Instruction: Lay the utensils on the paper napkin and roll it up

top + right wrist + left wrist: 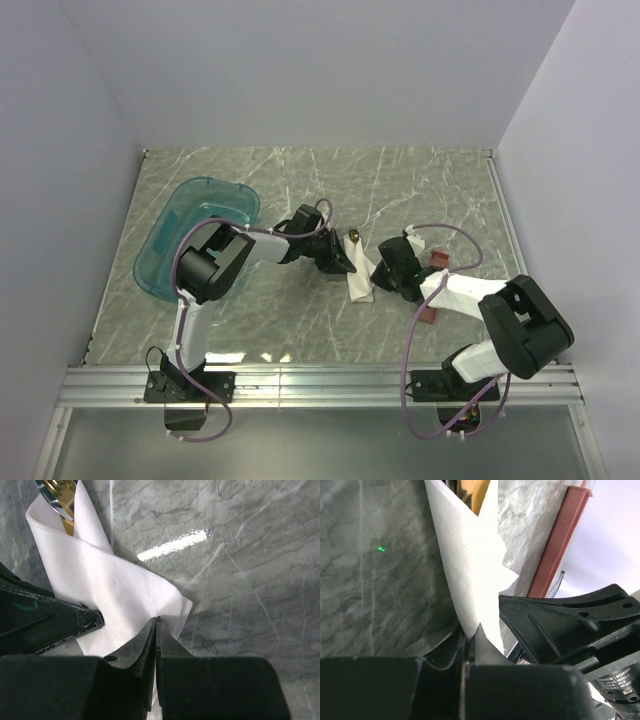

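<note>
- Overhead, two black-and-white robot arms reach from the near edge of a grey marbled table point(440, 190) and meet close to its middle.
- The paper napkin point(359, 284) lies between the two grippers as a narrow white bundle, running from near to far, loosely folded with a crumpled flap on one side.
- The utensils point(353, 236) are wrapped inside the bundle. Only their shiny, gold-tinted ends stick out of its far end, seen most clearly in the right wrist view point(56, 495).
- The left gripper point(348, 268) comes in from the left. In its own wrist view, the jaws are pressed together on the napkin's left edge, about midway along it.
- The right gripper point(378, 284) comes in from the right. In its wrist view point(156, 625), the jaws are closed to a thin slit and pinch the napkin's right edge.
- The two grippers are close together, with one black finger of the left gripper lying on the napkin just left of the right gripper's tips.
- A long reddish-brown tray point(428, 314) sits just right of the napkin, partly hidden under the right arm.
- A translucent teal tub point(185, 240) stands well apart at the left side of the table, beside the left arm.
</note>
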You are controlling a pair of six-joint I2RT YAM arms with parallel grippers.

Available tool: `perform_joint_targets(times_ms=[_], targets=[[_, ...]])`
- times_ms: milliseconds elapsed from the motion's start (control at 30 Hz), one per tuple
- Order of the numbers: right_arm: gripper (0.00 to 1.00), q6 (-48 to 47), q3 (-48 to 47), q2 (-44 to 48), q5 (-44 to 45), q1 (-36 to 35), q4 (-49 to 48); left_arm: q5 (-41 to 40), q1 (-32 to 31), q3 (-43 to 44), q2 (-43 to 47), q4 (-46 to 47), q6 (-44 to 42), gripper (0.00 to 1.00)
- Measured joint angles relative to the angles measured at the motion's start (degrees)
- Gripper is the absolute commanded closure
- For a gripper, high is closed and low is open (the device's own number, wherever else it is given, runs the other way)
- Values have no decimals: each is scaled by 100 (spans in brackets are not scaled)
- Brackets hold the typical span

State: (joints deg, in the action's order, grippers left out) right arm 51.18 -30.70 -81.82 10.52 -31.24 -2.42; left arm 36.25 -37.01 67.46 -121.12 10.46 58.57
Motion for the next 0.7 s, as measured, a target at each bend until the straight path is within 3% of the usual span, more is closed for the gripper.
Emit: perform_joint_targets(times_ms=[300, 433, 700], targets=[[68, -581, -7, 876, -127, -2, 732, 7, -22, -197, 66, 431, -22, 100], [64, -903, -201, 1416, -310, 0, 850, -11, -31, -197, 131, 448, -149, 99], [59, -1429, -374, 1661, -935, 151, 592, -61, -31, -350, 551, 640, -498, 100]])
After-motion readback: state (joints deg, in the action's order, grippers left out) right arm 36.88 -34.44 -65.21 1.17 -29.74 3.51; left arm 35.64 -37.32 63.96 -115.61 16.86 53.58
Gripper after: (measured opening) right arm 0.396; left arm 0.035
